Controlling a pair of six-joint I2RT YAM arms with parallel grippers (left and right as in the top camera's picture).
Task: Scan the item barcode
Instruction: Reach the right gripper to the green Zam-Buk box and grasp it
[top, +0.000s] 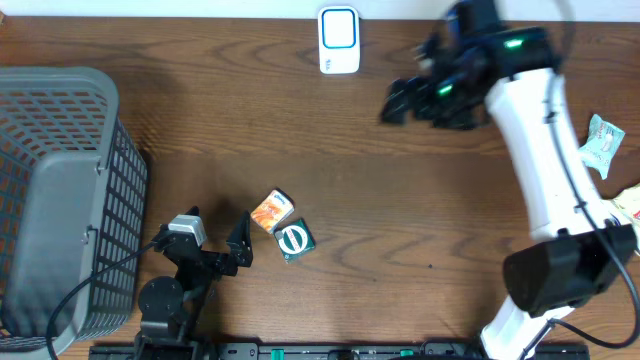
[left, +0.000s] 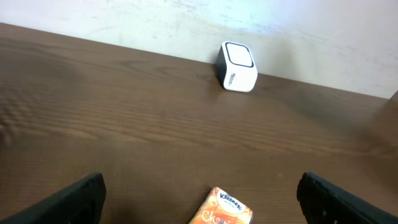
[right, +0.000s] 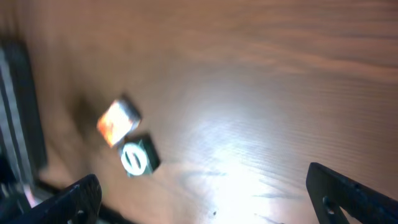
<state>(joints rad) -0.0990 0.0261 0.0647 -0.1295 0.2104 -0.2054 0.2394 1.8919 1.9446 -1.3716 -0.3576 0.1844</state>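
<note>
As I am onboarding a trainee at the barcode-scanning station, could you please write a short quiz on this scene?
1. True or false: the small orange tissue packet lies inside the grey plastic mesh basket.
2. Which thing lies nearest the orange tissue packet?
A) the white scanner with a blue-outlined face
B) the dark green packet with a white round mark
C) the pale teal packet at the table's right edge
3. Fill in: the left gripper and the right gripper both stand ____, holding nothing.
Key: 1 false; 2 B; 3 open.
</note>
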